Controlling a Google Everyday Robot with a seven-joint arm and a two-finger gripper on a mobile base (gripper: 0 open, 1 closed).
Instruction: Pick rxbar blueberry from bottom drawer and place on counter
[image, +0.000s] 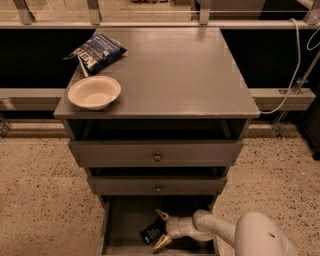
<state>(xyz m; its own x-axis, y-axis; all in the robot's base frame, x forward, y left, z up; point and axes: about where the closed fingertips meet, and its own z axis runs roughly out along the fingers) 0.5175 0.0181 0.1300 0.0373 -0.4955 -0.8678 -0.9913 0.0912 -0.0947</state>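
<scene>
The bottom drawer (125, 222) is pulled open at the foot of the cabinet. Inside it lies the rxbar blueberry (151, 233), a small dark wrapper with white print. My gripper (161, 230) reaches in from the right on a white arm. Its two tan fingers stand open, one above and one below the bar's right end, straddling it. The counter (175, 70) is the flat grey top of the cabinet, well above.
A cream bowl (94, 92) and a blue-and-white chip bag (97, 51) sit on the counter's left side. Two shallower drawers with round knobs (157, 157) are above the bottom drawer. Speckled floor surrounds the cabinet; a white cable (295, 65) hangs at right.
</scene>
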